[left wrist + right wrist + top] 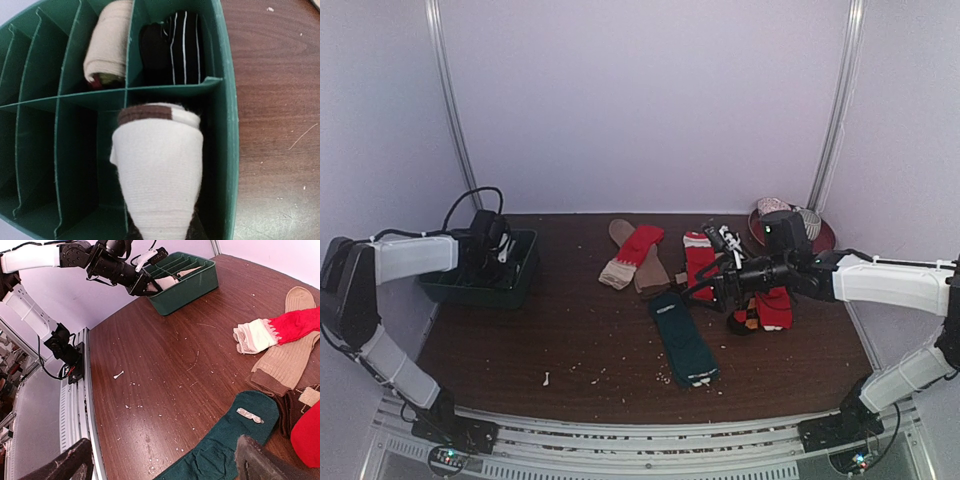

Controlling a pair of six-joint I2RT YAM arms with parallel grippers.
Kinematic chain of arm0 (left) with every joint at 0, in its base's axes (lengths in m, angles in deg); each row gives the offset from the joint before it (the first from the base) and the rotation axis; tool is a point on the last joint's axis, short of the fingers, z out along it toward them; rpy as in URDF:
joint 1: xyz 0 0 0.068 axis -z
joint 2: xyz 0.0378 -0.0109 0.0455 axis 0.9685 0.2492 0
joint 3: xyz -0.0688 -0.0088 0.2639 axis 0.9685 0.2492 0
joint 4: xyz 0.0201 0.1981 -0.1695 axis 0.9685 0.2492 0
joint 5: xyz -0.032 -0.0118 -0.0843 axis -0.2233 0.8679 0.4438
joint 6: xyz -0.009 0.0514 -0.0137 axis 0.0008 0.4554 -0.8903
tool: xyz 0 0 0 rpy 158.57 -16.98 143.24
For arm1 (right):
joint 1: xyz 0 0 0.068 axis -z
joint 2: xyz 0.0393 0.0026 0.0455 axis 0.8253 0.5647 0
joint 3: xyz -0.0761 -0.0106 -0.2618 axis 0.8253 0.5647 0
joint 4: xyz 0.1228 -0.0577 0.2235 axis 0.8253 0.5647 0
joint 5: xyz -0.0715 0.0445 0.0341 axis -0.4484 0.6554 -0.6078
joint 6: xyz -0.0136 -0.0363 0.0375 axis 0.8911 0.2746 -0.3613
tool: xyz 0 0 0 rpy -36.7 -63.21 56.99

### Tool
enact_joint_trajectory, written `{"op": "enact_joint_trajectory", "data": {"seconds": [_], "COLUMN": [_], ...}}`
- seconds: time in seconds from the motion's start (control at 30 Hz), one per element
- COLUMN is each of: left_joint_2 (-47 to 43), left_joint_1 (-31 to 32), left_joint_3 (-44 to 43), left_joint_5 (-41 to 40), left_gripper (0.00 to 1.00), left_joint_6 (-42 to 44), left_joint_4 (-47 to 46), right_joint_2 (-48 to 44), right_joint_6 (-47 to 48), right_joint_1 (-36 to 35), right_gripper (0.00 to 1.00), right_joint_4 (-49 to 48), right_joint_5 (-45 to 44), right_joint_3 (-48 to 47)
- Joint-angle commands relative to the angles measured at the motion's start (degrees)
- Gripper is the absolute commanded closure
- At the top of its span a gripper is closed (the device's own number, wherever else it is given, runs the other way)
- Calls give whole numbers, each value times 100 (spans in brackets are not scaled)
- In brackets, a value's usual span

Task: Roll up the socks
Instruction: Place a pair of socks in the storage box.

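Several flat socks lie mid-frame in the top view, among them a red sock (638,245), a brown sock (645,268) and a teal sock (685,340) on the tabletop (570,335). My left claw (498,248) hangs over the green tray (470,292) at frame left.

Left wrist view: that claw is clamped on a cream roll (157,170) (brown-banded cuff uppermost) in a lower right compartment.

Right wrist view: my right claw (164,447) gapes wide, holding nothing, over the teal sock.

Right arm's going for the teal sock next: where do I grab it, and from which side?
Pinch the near end of the teal sock from straight above, jaws across its width. It lies flat, and that end sits on bare table, clear of the other socks.
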Motion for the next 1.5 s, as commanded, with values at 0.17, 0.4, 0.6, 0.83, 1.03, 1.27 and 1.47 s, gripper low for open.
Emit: {"op": "enact_joint_trajectory", "data": {"seconds": [0.17, 0.4, 0.6, 0.83, 1.03, 1.27, 1.47], "left_joint_2": [670, 1239, 1650, 1941, 1793, 1575, 1631], "left_joint_1": [-50, -50, -50, -56, -50, -50, -50], "left_joint_3": [-272, -383, -507, -577, -602, -858, -1091], "left_joint_5": [234, 471, 507, 499, 563, 401, 298], "left_gripper": [100, 100, 100, 81, 63, 48, 39], "left_joint_6": [43, 49, 85, 142, 172, 236, 311], "left_joint_4": [73, -218, -72, -3, -36, 126, 288], "right_joint_2": [37, 55, 84, 110, 99, 108, 136], "right_joint_6": [-39, -42, -38, -51, -46, -15, 7], "right_joint_1": [35, 35, 34, 35, 35, 35, 35], "right_gripper": [0, 0, 0, 0, 0, 0, 0], "right_joint_4": [-81, -103, -103, -121, -104, -70, -50], "right_joint_5": [137, 165, 173, 191, 149, 115, 112], "right_joint_3": [42, 58, 50, 63, 70, 52, 44]}}
